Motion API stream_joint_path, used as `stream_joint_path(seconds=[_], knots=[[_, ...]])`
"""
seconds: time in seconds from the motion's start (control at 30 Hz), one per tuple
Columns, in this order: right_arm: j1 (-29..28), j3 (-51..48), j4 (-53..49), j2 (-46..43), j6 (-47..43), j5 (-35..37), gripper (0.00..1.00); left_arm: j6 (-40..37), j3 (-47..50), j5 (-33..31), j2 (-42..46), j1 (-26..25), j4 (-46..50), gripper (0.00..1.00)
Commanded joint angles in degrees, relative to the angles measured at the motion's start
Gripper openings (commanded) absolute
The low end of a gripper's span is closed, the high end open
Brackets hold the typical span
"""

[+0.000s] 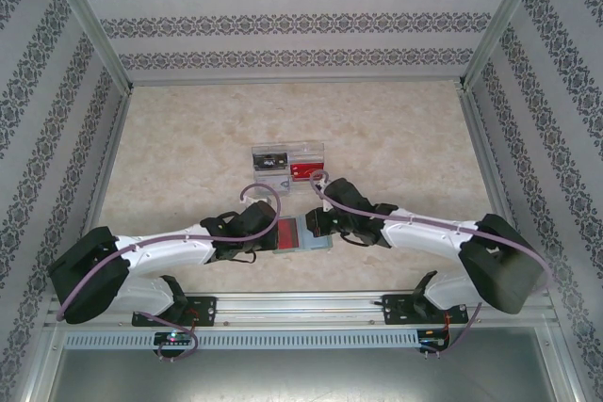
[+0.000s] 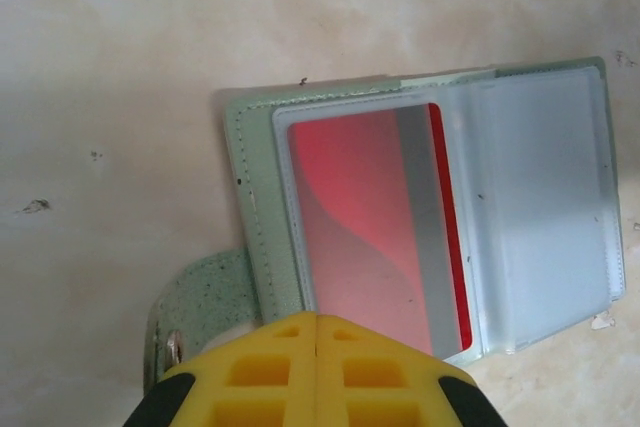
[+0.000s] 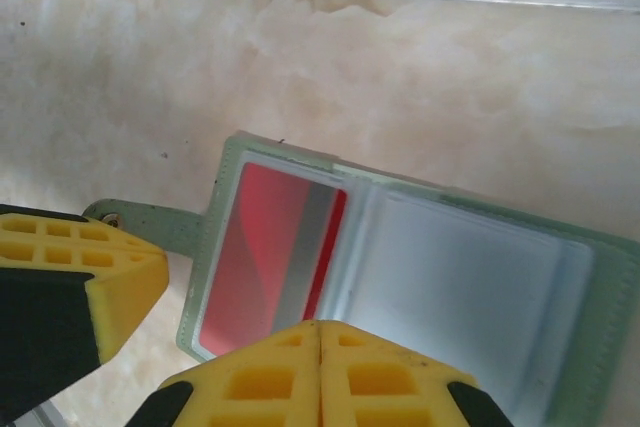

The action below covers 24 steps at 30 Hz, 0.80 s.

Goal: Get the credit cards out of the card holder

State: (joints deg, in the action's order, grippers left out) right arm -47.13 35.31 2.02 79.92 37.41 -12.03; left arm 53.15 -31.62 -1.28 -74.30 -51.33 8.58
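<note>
The card holder (image 1: pixel 303 234) lies open on the table between the two arms, grey-green outside (image 2: pixel 250 177) with pale clear sleeves inside. A red credit card (image 2: pixel 360 207) with a grey stripe sits in the left sleeve; the right sleeve (image 2: pixel 530 207) looks empty. My left gripper (image 2: pixel 317 319) is shut, its yellow tips meeting over the near edge of the red card's sleeve. My right gripper (image 3: pixel 320 327) is shut too, its tips above the holder by the fold, next to the red card (image 3: pixel 260 247). Whether either pair pinches a sleeve is hidden.
A clear plastic divided tray (image 1: pixel 287 162) stands just behind the holder, with a red card (image 1: pixel 303 170) in its right part. The holder's clasp tab (image 2: pixel 195 297) sticks out to the left. Patterned walls enclose the marble-look table on three sides.
</note>
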Motion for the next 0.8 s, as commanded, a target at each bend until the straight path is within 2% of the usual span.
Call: stream_joint_path(seconds=[0.0,0.33,0.77], knots=[[-1.09,2.88,-0.48,3.17,1.86,-2.06,0.09,-0.28,0.52,0.47,-0.28,0.96,-2.85,0.00],[-1.56,5.80,-0.25,9.41,4.32,-3.68,0.09,-0.59,1.79,2.08,-3.39,1.83,-6.42,0.00],[-1.63,5.80,-0.01,12.26,5.57,-4.60,0.16,0.55,3.18,2.83,-4.41,1.85,-8.11,0.00]])
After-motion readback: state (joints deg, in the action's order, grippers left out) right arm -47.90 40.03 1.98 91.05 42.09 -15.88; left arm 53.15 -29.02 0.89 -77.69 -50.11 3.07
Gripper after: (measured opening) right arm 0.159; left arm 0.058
